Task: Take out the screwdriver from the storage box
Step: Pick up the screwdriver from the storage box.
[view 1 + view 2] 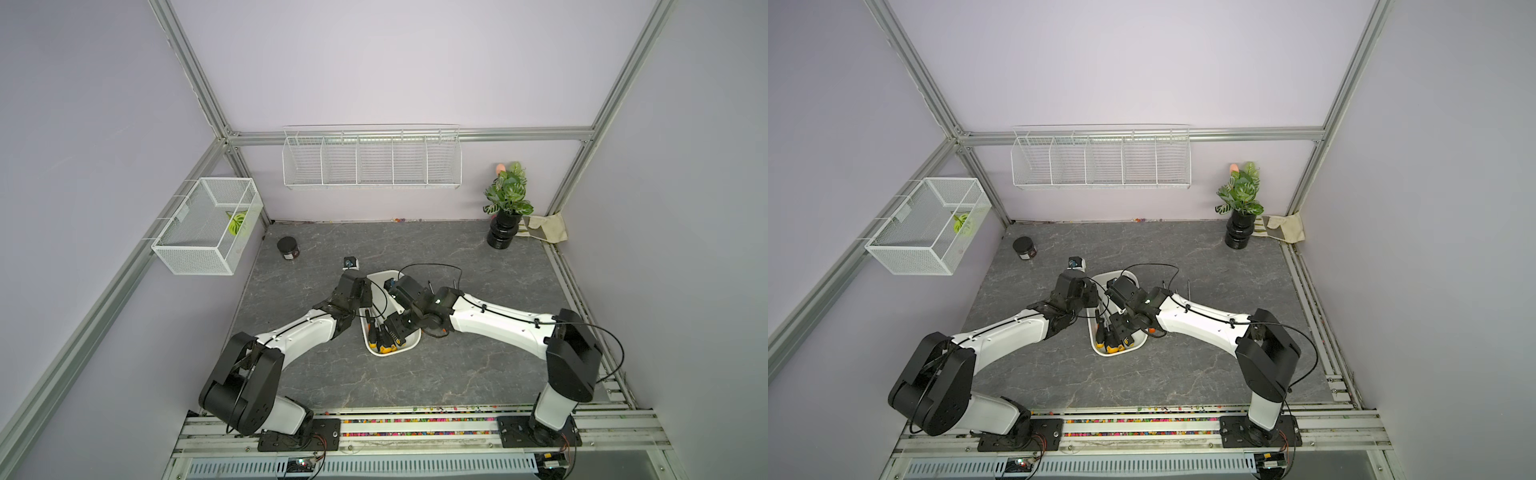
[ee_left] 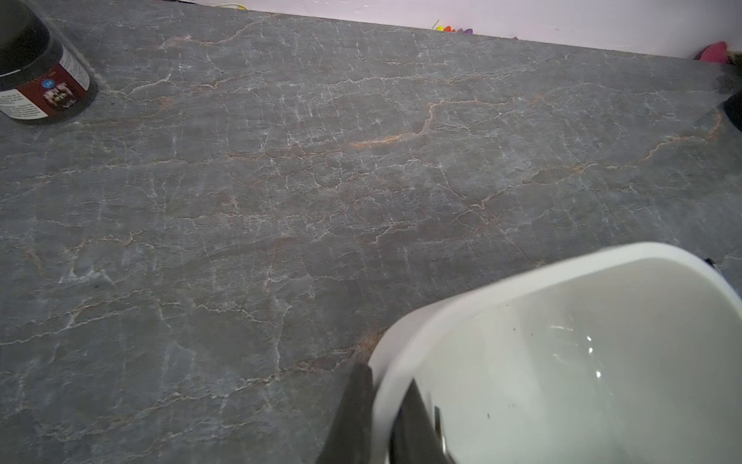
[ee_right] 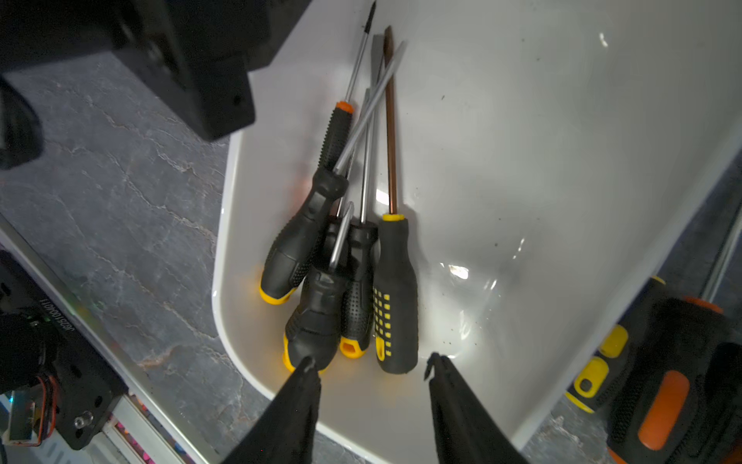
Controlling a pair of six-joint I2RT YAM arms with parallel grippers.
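Observed: right gripper (image 3: 369, 363) released, empty, poised above the butt ends of the screwdrivers (image 3: 357, 257), heaped at the 6 o'clock end of the storage box (image 3: 522, 160). At 9 o'clock, left gripper (image 2: 381, 401) is clenched on the box wall. Risk: two handles lie between the open jaws, and the crossed shafts may drag neighbours out

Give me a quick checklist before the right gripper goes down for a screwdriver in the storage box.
1. Right gripper open: ok.
2. Right gripper empty: ok, nothing held.
3. Left gripper clamped on the storage box wall: ok, it straddles the wall.
4. Screwdrivers in the box: ok, several piled at one end.
5. Jaws over a single handle: not ok; the opening seems to span the yellow-dotted screwdriver and its yellow-ended neighbour.
6. Clearance above handles: cannot tell.
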